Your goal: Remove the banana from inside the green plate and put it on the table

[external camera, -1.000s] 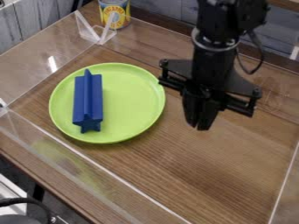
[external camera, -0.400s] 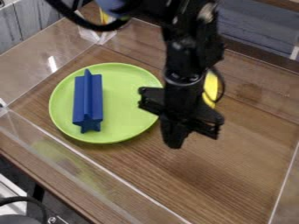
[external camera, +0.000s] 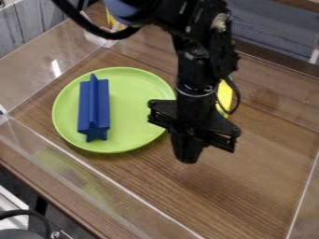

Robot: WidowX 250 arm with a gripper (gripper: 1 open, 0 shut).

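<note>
The lime-green plate [external camera: 134, 93] lies on the left of the brown wooden table [external camera: 256, 177], with only a long blue grooved block [external camera: 93, 106] in it. The small yellow banana [external camera: 227, 95] lies on the table just right of the plate, partly hidden behind my black arm. My gripper [external camera: 187, 153] points straight down, its tip low over the wood just off the plate's near right rim and nearer the camera than the banana. Nothing shows between its dark fingers, and their gap is not readable.
Clear acrylic walls [external camera: 75, 177] border the table on the left, front and right. The arm's cross-shaped wrist bracket [external camera: 193, 121] overhangs the plate's right rim. Bare wood lies to the right of the gripper and in front of it.
The arm has shifted left and lower in the picture, toward the plate's rim. The banana, hidden earlier, still shows behind the arm on its right.
</note>
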